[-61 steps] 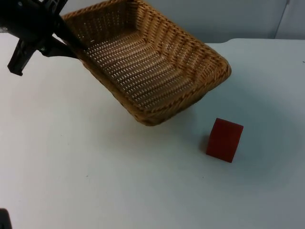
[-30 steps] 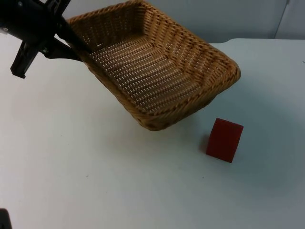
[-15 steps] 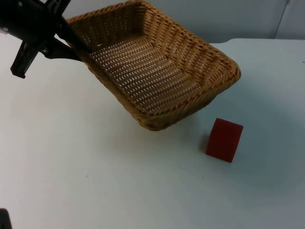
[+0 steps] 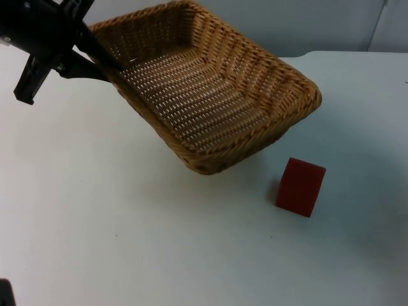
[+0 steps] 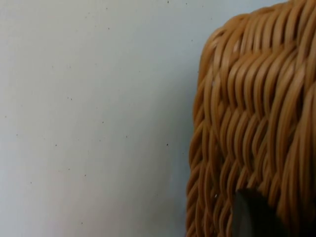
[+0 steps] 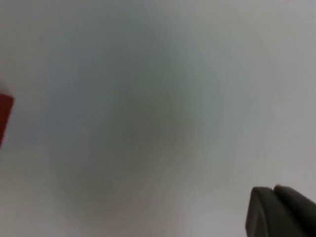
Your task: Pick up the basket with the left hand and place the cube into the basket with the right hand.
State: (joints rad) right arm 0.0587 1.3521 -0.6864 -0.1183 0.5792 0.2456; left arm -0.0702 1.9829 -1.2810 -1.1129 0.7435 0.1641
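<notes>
A woven wicker basket (image 4: 204, 89) hangs tilted above the table at the upper middle of the top view, its inside bare. My left gripper (image 4: 105, 65) is shut on the basket's left rim, and the basket's woven wall (image 5: 252, 123) looms close in the left wrist view beside a black fingertip (image 5: 252, 217). A red cube (image 4: 300, 187) stands on the white table to the lower right of the basket, apart from it. An edge of the red cube (image 6: 5, 116) shows in the right wrist view, where one black fingertip (image 6: 276, 210) hovers over bare table.
The white table (image 4: 127, 242) stretches wide in front of the basket and cube. A grey partition wall (image 4: 306, 22) closes the far edge.
Over two seconds the basket shifted slightly right and toward the front in my left gripper's hold; in the last half second nothing moved. The cube stayed put.
</notes>
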